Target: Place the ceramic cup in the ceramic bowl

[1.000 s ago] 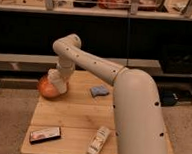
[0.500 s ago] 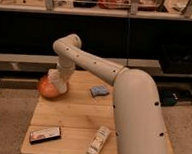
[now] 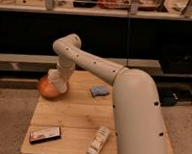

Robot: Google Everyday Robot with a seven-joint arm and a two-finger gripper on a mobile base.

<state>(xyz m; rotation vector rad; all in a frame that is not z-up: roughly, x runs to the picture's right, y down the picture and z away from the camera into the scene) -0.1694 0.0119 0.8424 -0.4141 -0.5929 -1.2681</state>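
Observation:
The orange-red ceramic bowl (image 3: 47, 89) sits at the back left corner of the wooden table (image 3: 81, 115). My arm reaches over from the right and bends down so the gripper (image 3: 56, 82) hangs right over the bowl, covering much of it. A pale whitish shape at the gripper's tip, at the bowl's rim, may be the ceramic cup; I cannot make it out separately from the gripper.
A blue-grey cloth-like lump (image 3: 99, 91) lies near the table's middle back. A white labelled bottle (image 3: 98, 142) lies at the front edge. A flat dark packet (image 3: 45, 134) lies at the front left. Dark shelves stand behind the table.

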